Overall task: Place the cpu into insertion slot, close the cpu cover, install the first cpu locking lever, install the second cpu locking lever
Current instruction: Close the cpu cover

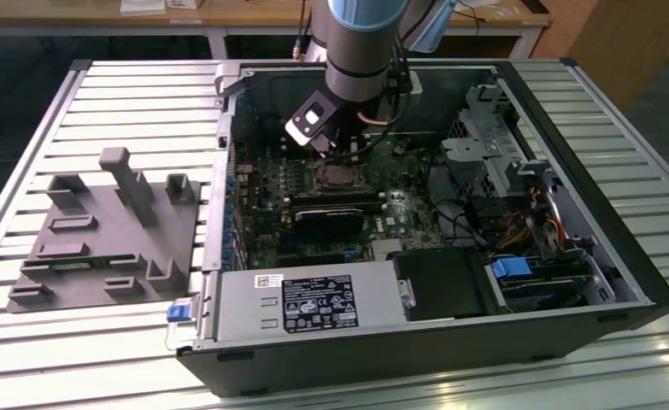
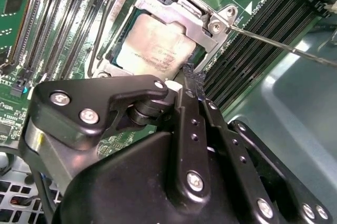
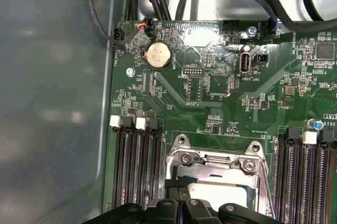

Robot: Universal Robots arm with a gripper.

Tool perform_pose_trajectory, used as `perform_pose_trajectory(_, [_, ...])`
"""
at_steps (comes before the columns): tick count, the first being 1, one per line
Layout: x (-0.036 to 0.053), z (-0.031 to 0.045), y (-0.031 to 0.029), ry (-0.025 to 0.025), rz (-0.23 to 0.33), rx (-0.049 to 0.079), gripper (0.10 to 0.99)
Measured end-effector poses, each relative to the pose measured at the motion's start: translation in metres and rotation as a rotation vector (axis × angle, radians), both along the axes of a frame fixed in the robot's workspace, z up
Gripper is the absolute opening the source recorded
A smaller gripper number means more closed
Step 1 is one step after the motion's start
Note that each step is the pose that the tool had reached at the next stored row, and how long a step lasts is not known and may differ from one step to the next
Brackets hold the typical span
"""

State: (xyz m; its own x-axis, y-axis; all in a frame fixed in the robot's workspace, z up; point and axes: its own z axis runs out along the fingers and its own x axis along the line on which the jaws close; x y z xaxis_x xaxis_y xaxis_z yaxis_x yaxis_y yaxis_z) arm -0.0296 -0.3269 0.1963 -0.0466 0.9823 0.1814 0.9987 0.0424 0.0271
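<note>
The cpu [image 2: 155, 45], silver-grey on top, lies flat in the insertion slot [image 1: 334, 177] on the motherboard. The silvery cpu cover [image 2: 202, 26] is folded down around it, and its window shows the chip. In the first wrist view the cover [image 3: 210, 163] sits just beyond my fingers. One thin metal locking lever [image 2: 279, 45] sticks out from the cover's corner over the memory slots. A dark lever rod [image 2: 108, 23] runs along the opposite side. My gripper [image 2: 190, 74] hangs just above the slot's edge, its fingers together with nothing between them.
The open computer case [image 1: 642, 256] lies on a slatted table. Long black memory slots [image 3: 137, 166] flank the socket on both sides. A black card [image 1: 328, 224], cables [image 1: 471, 226] and a power supply [image 1: 311, 303] crowd the case. A grey fixture [image 1: 106, 231] stands at the exterior view's left.
</note>
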Motion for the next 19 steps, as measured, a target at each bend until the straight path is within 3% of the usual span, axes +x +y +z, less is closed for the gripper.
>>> perform_pose_trajectory(10, [0.0,0.0029,0.0,-0.0002,0.0,0.0,0.106])
perform_pose_trajectory(19, [-0.0017,0.0032,-0.0003,-0.0039,0.0,0.0,0.106])
